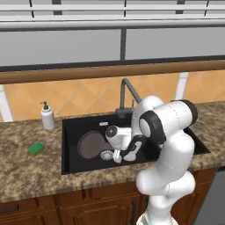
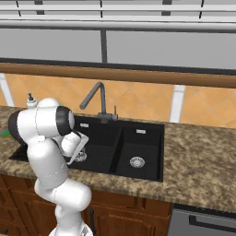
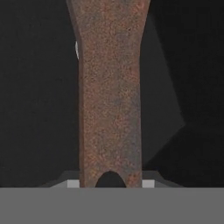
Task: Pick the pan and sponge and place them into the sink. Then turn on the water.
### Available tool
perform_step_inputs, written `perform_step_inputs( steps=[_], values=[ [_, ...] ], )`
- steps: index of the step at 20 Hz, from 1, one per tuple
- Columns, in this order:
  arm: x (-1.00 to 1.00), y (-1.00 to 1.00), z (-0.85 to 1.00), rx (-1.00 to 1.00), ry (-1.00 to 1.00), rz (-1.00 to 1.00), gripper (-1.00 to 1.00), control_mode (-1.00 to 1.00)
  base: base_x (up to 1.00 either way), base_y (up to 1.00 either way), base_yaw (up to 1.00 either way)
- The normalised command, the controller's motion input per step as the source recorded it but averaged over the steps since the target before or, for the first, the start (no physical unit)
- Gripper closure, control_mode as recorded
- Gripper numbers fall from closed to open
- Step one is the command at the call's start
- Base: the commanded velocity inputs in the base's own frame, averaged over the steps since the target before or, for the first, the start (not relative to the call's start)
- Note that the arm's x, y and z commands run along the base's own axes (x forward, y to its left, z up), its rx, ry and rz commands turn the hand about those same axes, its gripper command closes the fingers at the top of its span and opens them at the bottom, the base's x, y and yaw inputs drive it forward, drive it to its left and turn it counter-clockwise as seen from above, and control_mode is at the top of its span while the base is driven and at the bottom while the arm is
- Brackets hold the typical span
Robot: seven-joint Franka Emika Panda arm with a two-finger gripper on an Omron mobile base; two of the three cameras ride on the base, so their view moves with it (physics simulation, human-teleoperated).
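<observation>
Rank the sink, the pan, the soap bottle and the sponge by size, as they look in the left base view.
1. Sink, clearly largest.
2. Pan, lying in the big basin.
3. Soap bottle.
4. Sponge, smallest, though near the bottle in size; it lies flat, so this is unsure.

One pan (image 1: 91,145), one sponge (image 1: 36,148), one soap dispenser (image 1: 47,116), one sink (image 1: 70,132).

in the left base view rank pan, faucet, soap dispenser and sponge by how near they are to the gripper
1. pan, in the large basin, its handle in the gripper
2. faucet, behind the sink
3. soap dispenser, on the counter, left
4. sponge, farther left, front
</observation>
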Motion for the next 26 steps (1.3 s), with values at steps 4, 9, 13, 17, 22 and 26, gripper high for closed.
perform_step_inputs(
  steps=[4,9,13,17,22,26],
  values=[
    [0.15,0.05,-0.42,-0.04,0.0,0.07,1.0,-1.0,0.0,0.0,0.0],
    [0.12,0.09,-0.3,-0.06,0.0,0.06,1.0,-1.0,0.0,0.0,0.0],
    [0.08,0.05,-0.06,-0.04,0.0,0.03,-1.0,-1.0,0.0,0.0,0.0],
    [0.08,0.0,0.16,0.0,0.0,0.0,-1.0,-1.0,0.0,0.0,0.0],
    [0.0,0.03,0.88,0.01,0.0,0.0,-1.0,-1.0,0.0,0.0,0.0],
    [-0.03,0.36,1.0,0.04,0.0,-0.01,-1.0,-1.0,0.0,0.0,0.0]
  ],
)
